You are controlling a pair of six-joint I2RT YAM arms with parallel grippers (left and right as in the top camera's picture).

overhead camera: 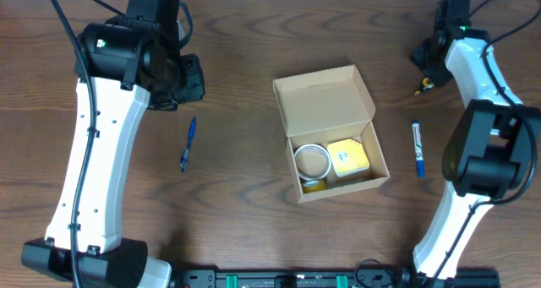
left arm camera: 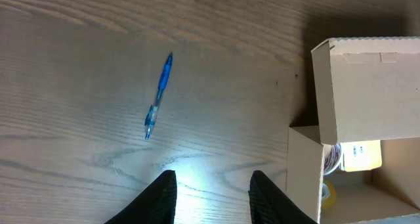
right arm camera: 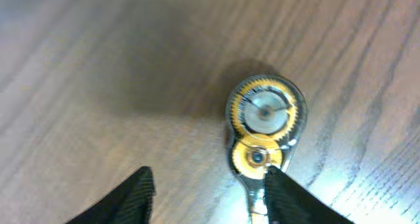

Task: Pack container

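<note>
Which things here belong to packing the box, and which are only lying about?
Job: cardboard box; tape roll and yellow pack inside it; probably still to pack: blue pen, blue marker, correction-tape dispenser.
Just there: black rail at the table's near edge, part of the rig.

Dark brown wooden table (overhead camera: 237, 195), smooth, the grain catching a soft sheen under the light. Matt tan cardboard container (overhead camera: 325, 102), plain and unprinted. To its left, a glossy translucent blue plastic pen (overhead camera: 187, 143). At the far right, a clear shiny plastic dispenser (right arm camera: 262, 119) with yellow toothed wheels inside. The left gripper (left arm camera: 211, 191) has matt black plastic fingers (left arm camera: 161, 198).
</note>
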